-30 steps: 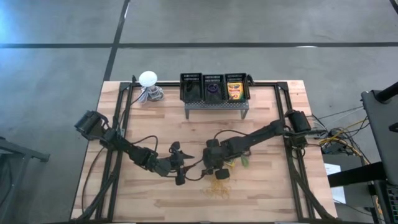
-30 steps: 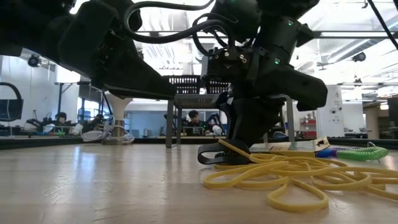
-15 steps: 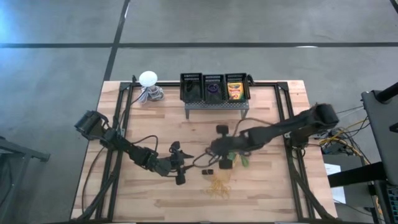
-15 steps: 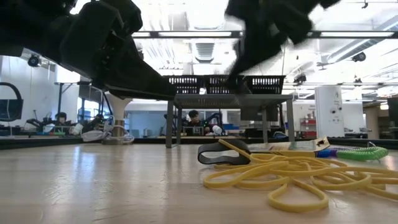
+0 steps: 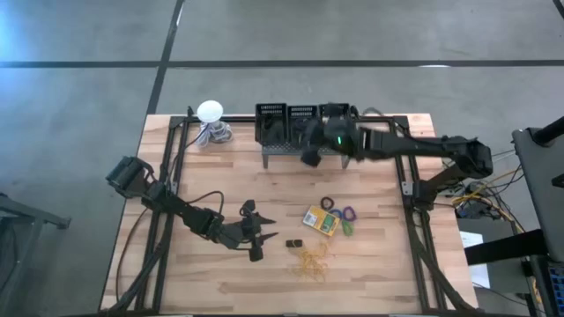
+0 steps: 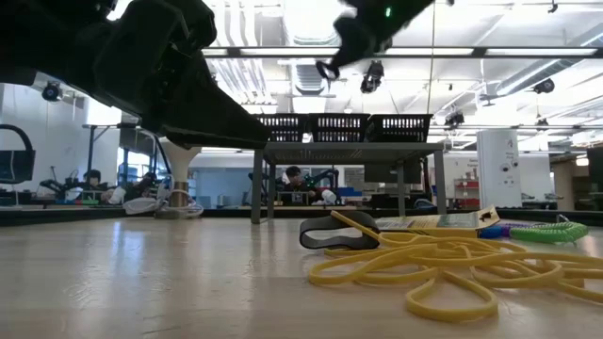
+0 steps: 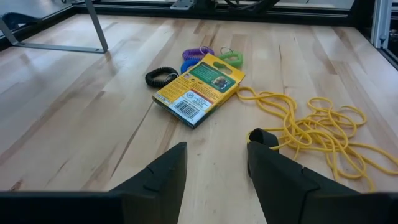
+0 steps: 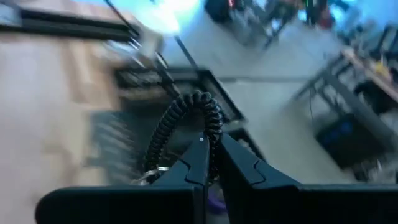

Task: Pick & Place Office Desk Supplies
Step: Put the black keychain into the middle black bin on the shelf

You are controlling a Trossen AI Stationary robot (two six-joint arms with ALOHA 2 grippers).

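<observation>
Black coiled ring (image 8: 186, 127) (spiral cord loop) is pinched in the closed right hand (image 5: 310, 157) above the grey stand (image 5: 304, 148); bins beneath blur. Left hand (image 7: 214, 163) open.

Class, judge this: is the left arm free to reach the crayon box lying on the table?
Probably yes. The left gripper is open and empty, and bare wood lies between it and the crayon box; the rubber bands sit to one side.

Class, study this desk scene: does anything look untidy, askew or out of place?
Yes: the yellow rubber bands sprawl in a loose tangle on the table, and the crayon box lies skewed beside them instead of in the stand.
</observation>
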